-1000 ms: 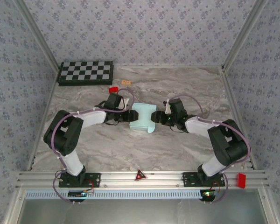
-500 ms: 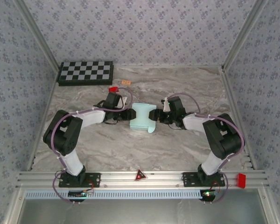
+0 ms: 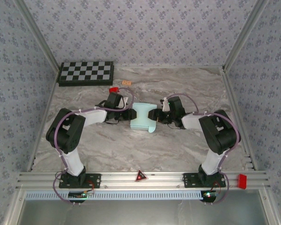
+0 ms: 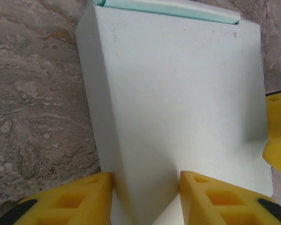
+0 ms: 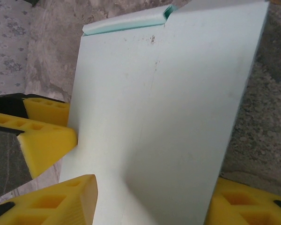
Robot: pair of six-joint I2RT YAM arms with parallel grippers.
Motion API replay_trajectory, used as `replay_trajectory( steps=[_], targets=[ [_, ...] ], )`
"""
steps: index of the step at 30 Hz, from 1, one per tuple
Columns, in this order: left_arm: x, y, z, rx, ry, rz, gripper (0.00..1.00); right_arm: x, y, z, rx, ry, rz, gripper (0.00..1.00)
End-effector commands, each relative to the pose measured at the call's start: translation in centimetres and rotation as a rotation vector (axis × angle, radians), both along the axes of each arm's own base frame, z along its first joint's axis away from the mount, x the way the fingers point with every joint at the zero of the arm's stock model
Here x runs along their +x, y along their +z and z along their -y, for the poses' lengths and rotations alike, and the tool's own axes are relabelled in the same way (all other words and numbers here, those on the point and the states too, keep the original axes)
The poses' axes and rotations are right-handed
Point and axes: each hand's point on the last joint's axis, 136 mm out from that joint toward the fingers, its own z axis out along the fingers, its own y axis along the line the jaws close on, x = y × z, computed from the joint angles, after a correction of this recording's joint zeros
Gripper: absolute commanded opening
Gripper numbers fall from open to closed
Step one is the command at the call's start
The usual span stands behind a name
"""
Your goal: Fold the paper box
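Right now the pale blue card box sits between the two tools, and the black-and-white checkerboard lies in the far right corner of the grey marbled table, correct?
Not quite. The black-and-white checkerboard lies in the far left corner of the grey marbled table, as the top external view shows. The pale blue card box does sit between the left tool and the right tool.

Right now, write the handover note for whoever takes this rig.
Left pincer: fingers astride the left end of the paper box; grip unclear.
Right pincer: fingers astride its right end; grip unclear.
Box rests on the table between the pincers.
Done: body folded up.
Left: a flap curls out at the near corner; probably tuck it in.
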Motion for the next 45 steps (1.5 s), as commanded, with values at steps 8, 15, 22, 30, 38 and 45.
replay_trajectory(
  steps=[8,15,22,30,38,45],
  targets=[
    [0.7,-0.1,1.3,-0.051,-0.019,-0.014,0.43,-0.6,3.5,-2.3,0.123,0.096,0.086,0.54],
    [0.9,0.4,2.1,-0.097,-0.028,-0.018,0.49,-1.0,5.6,-2.1,0.095,0.084,0.149,0.54],
    [1.1,0.8,3.1,-0.127,-0.047,-0.021,0.51,-1.3,7.4,-2.1,0.059,0.101,0.191,0.54],
    [1.4,1.2,4.1,-0.153,-0.067,-0.021,0.54,-1.0,8.4,-2.7,0.049,0.121,0.206,0.54],
    [1.6,1.2,4.4,-0.163,-0.070,-0.028,0.55,0.1,9.0,-3.4,0.037,0.128,0.216,0.54],
    [2.3,1.5,2.9,-0.105,-0.001,0.016,0.55,1.2,8.9,-4.1,0.023,0.134,0.209,0.54]
  ],
)
